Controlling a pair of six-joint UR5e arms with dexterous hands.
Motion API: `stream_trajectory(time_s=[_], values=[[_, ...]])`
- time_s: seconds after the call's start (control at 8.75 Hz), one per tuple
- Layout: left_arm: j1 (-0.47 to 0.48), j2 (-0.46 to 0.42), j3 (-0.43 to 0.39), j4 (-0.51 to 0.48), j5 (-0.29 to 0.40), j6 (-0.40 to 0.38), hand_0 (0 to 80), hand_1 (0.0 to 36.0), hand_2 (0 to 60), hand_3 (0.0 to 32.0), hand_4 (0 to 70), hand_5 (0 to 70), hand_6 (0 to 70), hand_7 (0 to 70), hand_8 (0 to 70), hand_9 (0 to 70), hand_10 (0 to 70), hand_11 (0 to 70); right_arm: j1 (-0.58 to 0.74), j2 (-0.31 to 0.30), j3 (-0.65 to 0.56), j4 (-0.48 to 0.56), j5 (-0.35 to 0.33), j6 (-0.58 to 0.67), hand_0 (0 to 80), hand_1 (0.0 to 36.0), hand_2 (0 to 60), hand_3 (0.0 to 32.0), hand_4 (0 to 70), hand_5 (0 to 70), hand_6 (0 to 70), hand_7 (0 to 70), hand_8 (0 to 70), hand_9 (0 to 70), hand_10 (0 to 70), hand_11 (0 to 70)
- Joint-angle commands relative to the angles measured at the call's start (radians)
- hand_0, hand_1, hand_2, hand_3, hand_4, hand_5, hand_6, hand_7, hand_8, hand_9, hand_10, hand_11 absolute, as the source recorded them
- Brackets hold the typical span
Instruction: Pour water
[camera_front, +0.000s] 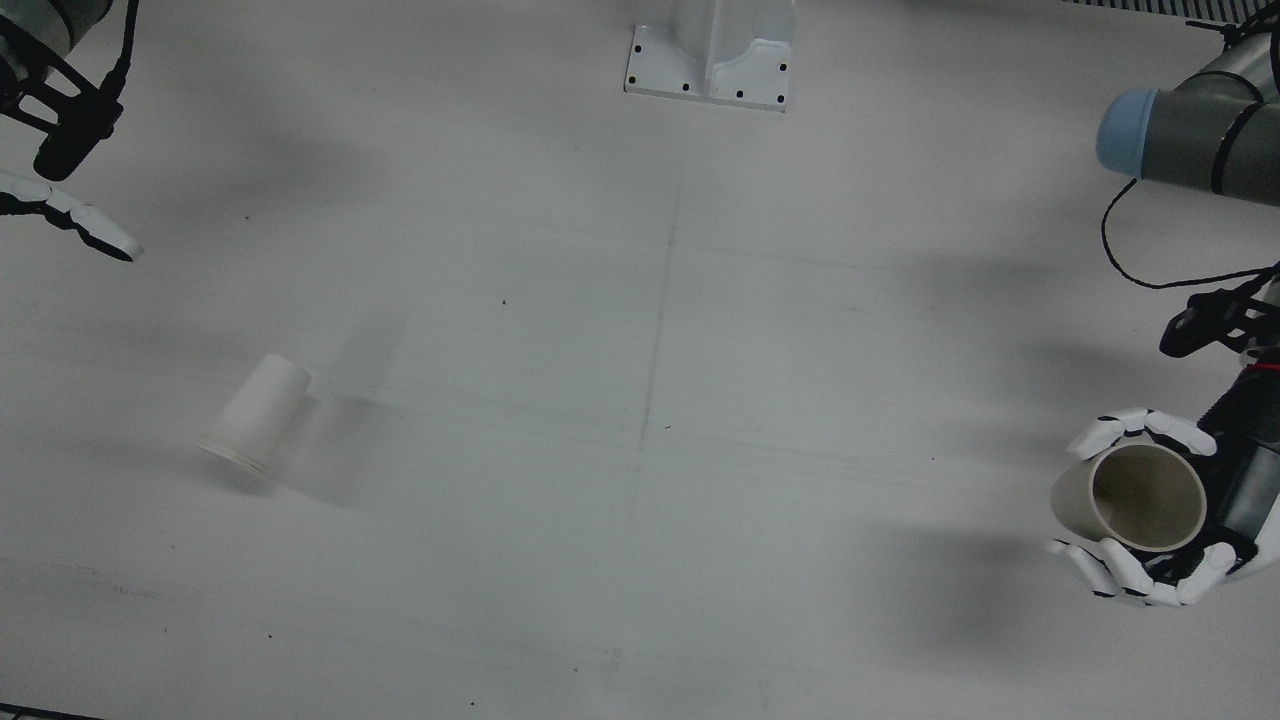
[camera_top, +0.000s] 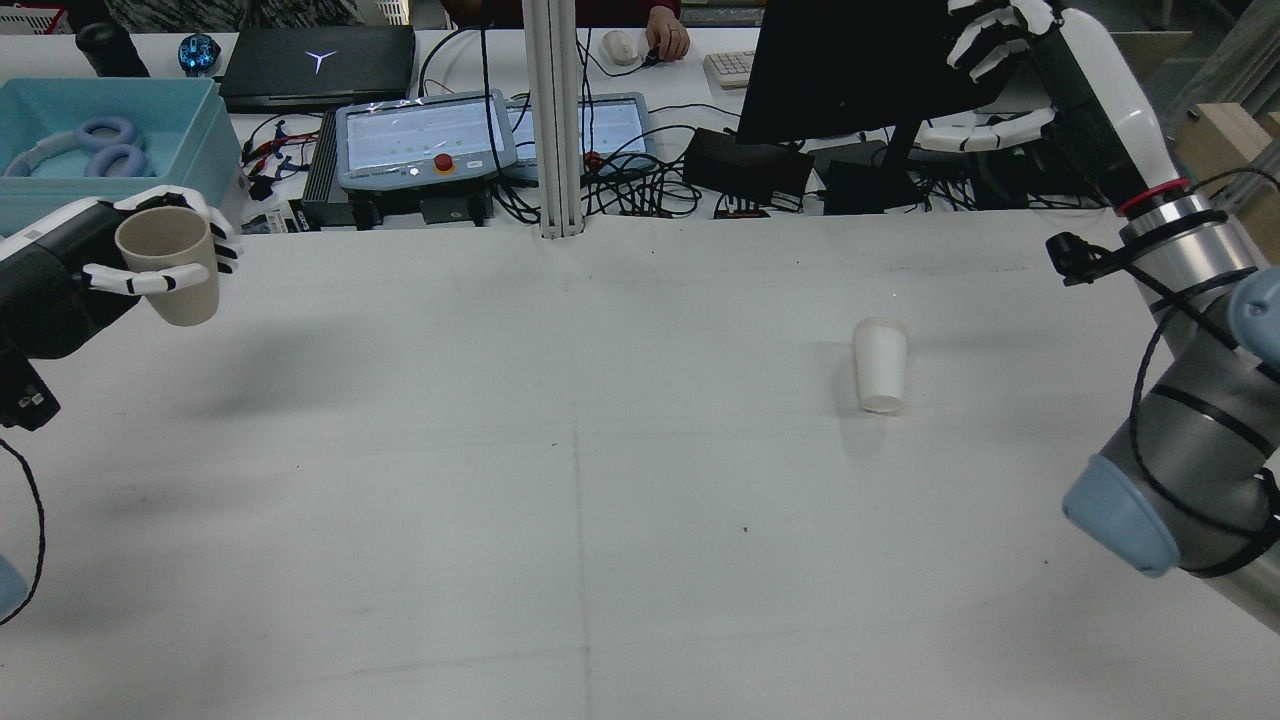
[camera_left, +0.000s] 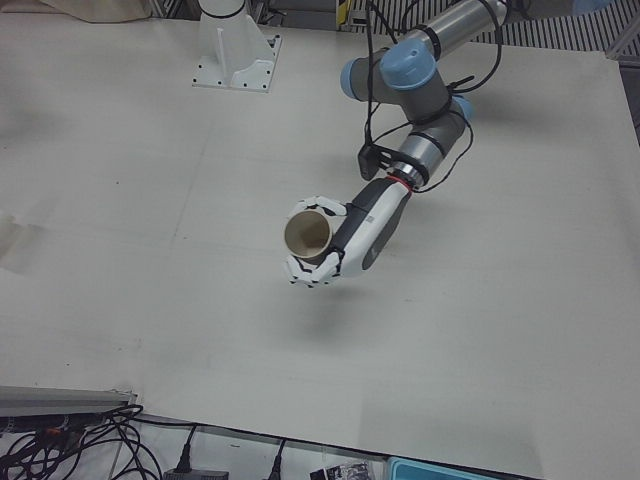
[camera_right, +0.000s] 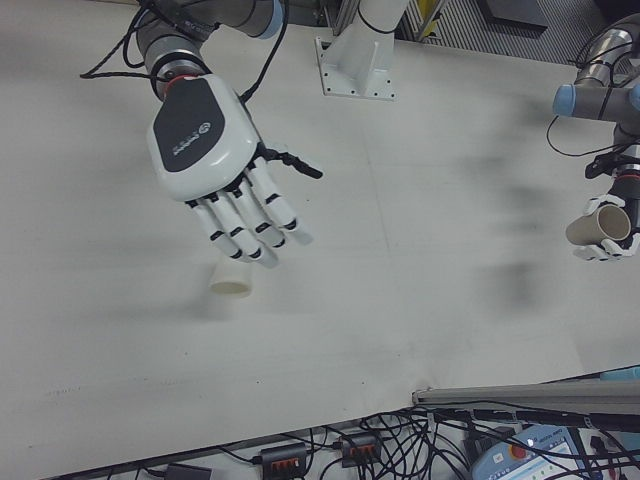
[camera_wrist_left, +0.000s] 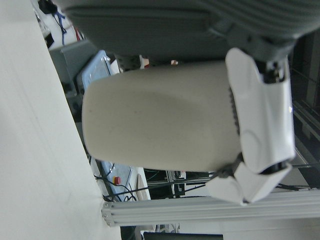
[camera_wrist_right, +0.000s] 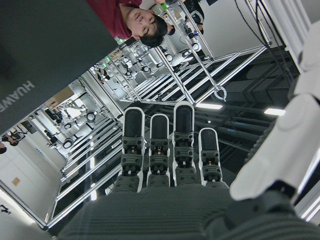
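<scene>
My left hand (camera_top: 60, 290) is shut on a beige cup (camera_top: 165, 262) and holds it in the air over the table's left edge, mouth upward. The same cup (camera_front: 1140, 500) shows at the front view's right, with the fingers (camera_front: 1130, 575) wrapped round its wall. In the left hand view the cup (camera_wrist_left: 160, 120) fills the frame. A white paper cup (camera_top: 881, 365) lies on its side on the table's right half, at the left in the front view (camera_front: 255, 410). My right hand (camera_top: 1040, 80) is open, raised high beyond the paper cup, with its fingers spread (camera_right: 240, 220).
The arms' white pedestal base (camera_front: 710, 60) is bolted at the table's robot-side edge. Past the far edge are a black monitor (camera_top: 850, 70), two teach pendants (camera_top: 425, 135), cables, a blue bin (camera_top: 100, 150) and a person's hand (camera_top: 665, 40) on a mouse.
</scene>
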Motion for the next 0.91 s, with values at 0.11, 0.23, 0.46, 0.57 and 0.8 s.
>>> stream_trajectory(time_s=[0.11, 0.23, 0.46, 0.57, 0.8], values=[[-0.136, 0.225, 0.01, -0.16, 0.026, -0.022, 51.1, 28.6, 60.0, 0.0, 16.5, 60.6, 27.5, 44.9, 36.7, 34.6, 23.4, 35.4, -0.011, -0.24, -0.02, 0.0, 0.0, 0.139, 41.7, 7.5, 13.9, 0.0, 4.3, 28.6, 31.1, 36.0, 23.9, 32.7, 26.2, 38.8], [-0.185, 0.253, 0.052, -0.211, 0.04, -0.022, 50.8, 28.3, 60.0, 0.0, 16.0, 60.0, 27.2, 44.5, 36.4, 34.3, 23.2, 35.2, -0.008, -0.262, -0.021, 0.0, -0.001, 0.167, 41.1, 7.2, 14.0, 0.0, 3.5, 27.7, 30.5, 35.3, 24.6, 33.7, 27.2, 40.2], [-0.221, 0.372, 0.094, -0.332, 0.043, -0.016, 50.9, 28.4, 60.0, 0.0, 16.0, 57.2, 26.8, 43.8, 35.7, 34.3, 23.6, 35.8, -0.009, -0.272, -0.035, 0.0, 0.0, 0.169, 40.6, 7.0, 14.0, 0.0, 3.1, 26.5, 29.7, 34.0, 24.5, 33.6, 27.7, 40.8], [-0.221, 0.42, 0.158, -0.434, 0.04, -0.012, 51.2, 28.6, 60.0, 0.0, 16.4, 55.9, 26.9, 44.1, 35.6, 34.4, 23.7, 36.1, -0.011, -0.272, -0.038, 0.0, 0.0, 0.169, 40.5, 7.0, 14.2, 0.0, 3.2, 26.5, 29.8, 34.3, 24.7, 33.8, 27.8, 41.0], [-0.219, 0.448, 0.308, -0.634, 0.014, 0.011, 54.1, 28.6, 56.4, 0.0, 17.0, 53.6, 26.8, 44.2, 35.9, 35.1, 21.9, 33.6, -0.009, -0.272, -0.054, 0.0, 0.0, 0.173, 40.5, 6.9, 14.3, 0.0, 3.3, 26.4, 29.9, 34.6, 24.7, 33.9, 27.9, 41.1]])
